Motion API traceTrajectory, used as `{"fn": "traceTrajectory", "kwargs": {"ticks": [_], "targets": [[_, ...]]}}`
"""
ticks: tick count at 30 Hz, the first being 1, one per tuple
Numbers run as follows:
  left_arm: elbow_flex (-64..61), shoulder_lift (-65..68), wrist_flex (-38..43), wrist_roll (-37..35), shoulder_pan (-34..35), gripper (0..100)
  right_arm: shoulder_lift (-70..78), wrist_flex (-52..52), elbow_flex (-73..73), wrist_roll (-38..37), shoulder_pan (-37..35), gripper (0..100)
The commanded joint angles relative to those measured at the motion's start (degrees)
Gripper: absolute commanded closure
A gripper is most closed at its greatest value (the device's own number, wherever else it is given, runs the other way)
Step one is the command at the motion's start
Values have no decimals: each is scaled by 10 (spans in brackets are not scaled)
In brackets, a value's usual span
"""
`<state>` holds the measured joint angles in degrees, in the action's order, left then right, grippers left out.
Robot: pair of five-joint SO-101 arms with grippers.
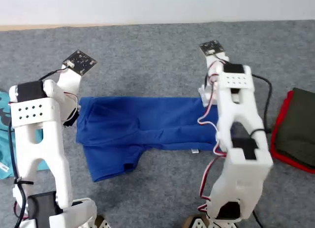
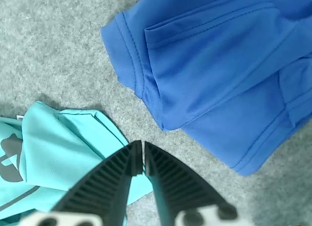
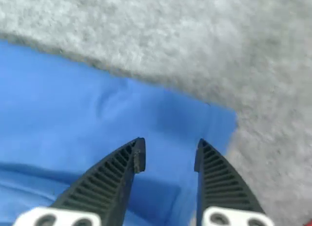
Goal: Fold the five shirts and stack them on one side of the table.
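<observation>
The left hand (image 2: 143, 149) hangs clenched on nothing at the edge of a teal shirt (image 2: 53, 162), near the blue shirt (image 2: 219, 65) that lies mid-counter (image 1: 157, 50). The right hand (image 3: 168, 155) is released, its fingers spread above the blue shirt's other end. A folded dark-green and red stack (image 1: 298, 127) lies well apart on the right arm's side. The white tag (image 1: 195, 150) at the blue shirt's hem is too small to read.

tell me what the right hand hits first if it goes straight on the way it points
Most likely the blue shirt: the open right hand points down at the cloth near its corner, with the grey table just beyond. Its height above the cloth is unclear.
</observation>
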<state>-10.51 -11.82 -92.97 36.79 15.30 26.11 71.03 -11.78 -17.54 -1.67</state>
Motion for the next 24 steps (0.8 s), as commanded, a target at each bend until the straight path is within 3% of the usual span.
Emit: {"fn": "traceTrajectory", "kwargs": {"ticks": [1,7,10,20,24], "targets": [[-7,-17,19,-5,1,991,51,23,-94,9,-12,819],[-58,-22,55,-5,2,991,150,32,-191,3,-11,935],[-59,-22,52,-5,2,991,185,33,-233,-40,-9,985],[-56,-23,51,-6,18,991,246,29,-389,-64,-2,987],[-55,-23,46,-6,18,991,263,73,-418,-64,2,948]]}}
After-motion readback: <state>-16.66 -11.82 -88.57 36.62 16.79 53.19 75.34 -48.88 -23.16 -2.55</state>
